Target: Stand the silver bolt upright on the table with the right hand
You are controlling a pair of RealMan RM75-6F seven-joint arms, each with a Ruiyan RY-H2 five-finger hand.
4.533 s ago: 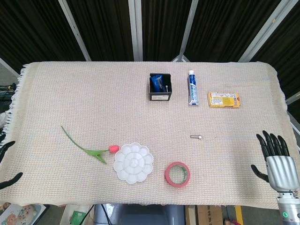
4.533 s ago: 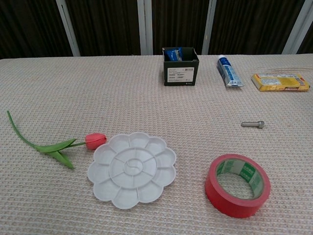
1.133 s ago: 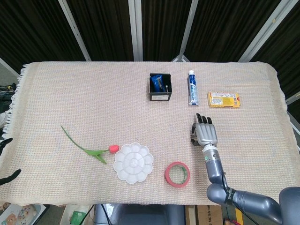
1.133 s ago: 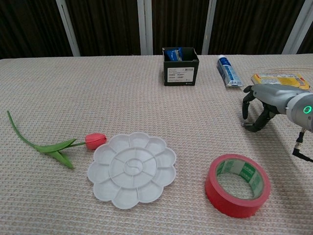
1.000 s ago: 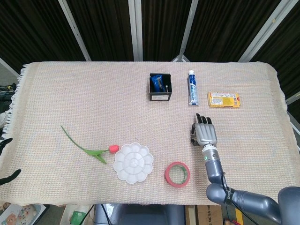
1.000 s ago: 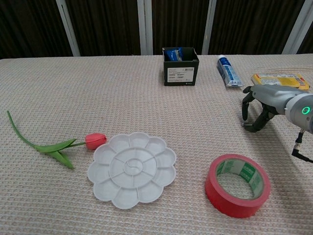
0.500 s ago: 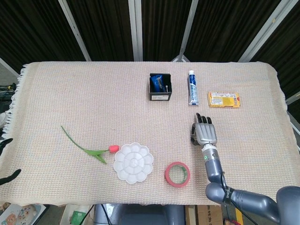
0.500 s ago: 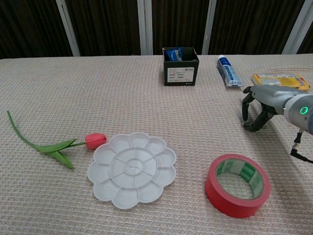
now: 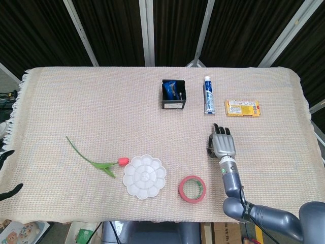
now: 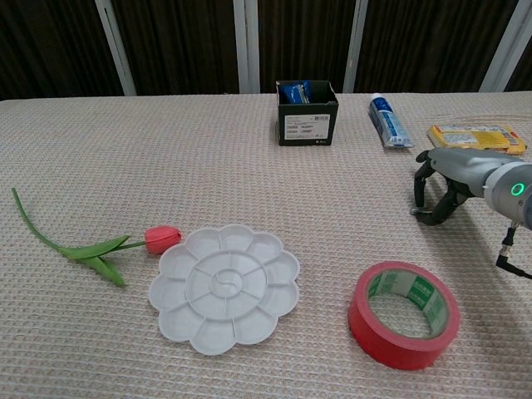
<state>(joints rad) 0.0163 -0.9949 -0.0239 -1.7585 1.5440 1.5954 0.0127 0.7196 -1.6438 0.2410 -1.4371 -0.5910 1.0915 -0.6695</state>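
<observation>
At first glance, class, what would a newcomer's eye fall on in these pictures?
Probably the right hand, arched on its fingertips over the cloth at right, the silver bolt partly hidden beneath it. Next the red tape roll near the front edge and the white flower-shaped palette beside a pink tulip.

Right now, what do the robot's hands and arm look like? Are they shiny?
The right hand has a ribbed silver metal back and dark, almost black fingers. Its wrist is a smooth grey tube with a small glowing green ring light, and a thin black cable hangs beside it. The arm behind is rounded grey metal. Of the left hand, only dark fingertips show at the picture's edge.
</observation>
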